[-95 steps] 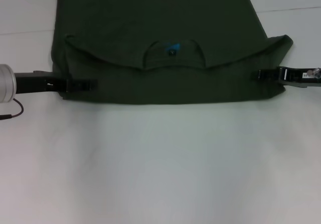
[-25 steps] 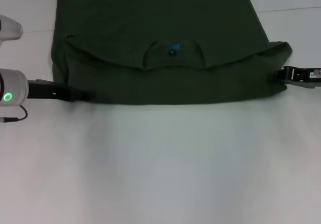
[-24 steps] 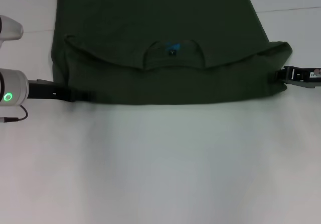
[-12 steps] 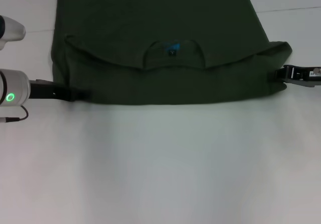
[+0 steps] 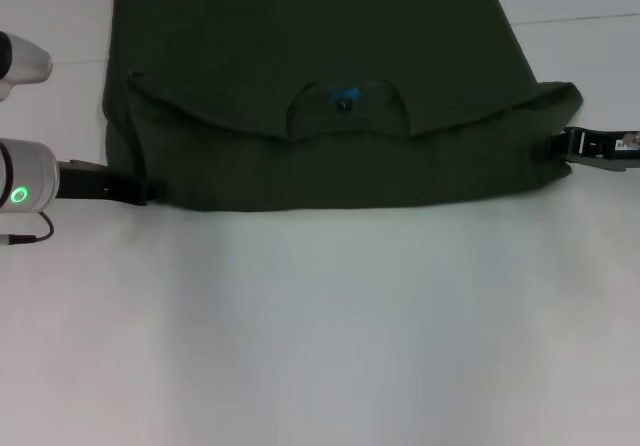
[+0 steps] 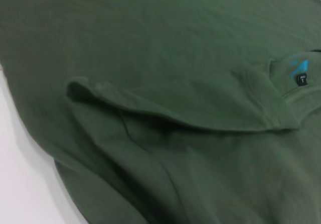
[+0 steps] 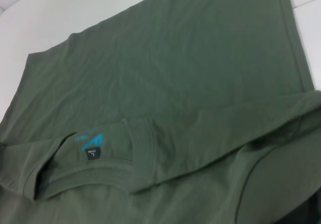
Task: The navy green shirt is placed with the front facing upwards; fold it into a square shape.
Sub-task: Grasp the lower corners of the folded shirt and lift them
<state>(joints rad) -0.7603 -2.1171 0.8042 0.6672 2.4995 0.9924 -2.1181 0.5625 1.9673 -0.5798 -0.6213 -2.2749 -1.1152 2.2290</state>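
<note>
On the near desk: the white, smooth desk (image 5: 320, 326) carries nothing in front of the garment.
Near fold edge: the dark olive-green short-sleeved cotton shirt (image 5: 320, 116) lies flat across the far half of the desk, its near edge a straight fold running side to side.
Left gripper (image 5: 128, 188): low at the left end of that fold, touching the cloth's corner; whether its jaws are spread or pinching the fabric I cannot tell.
Right gripper (image 5: 562, 146): low at the right end of the folded band, at the sleeve corner; its jaws are hidden too, so I cannot tell.
Collar: the crew neck with its black label and blue logo (image 7: 93, 146) faces up on the folded-over layer, so the shoulder end lies doubled onto the body.
Far part: the single layer of the body runs away past the picture's top edge.
Done: one crosswise fold, in my judgement.
Left: the shape is a wide rectangle, so the sides probably need folding inward, and perhaps another crosswise fold.
</note>
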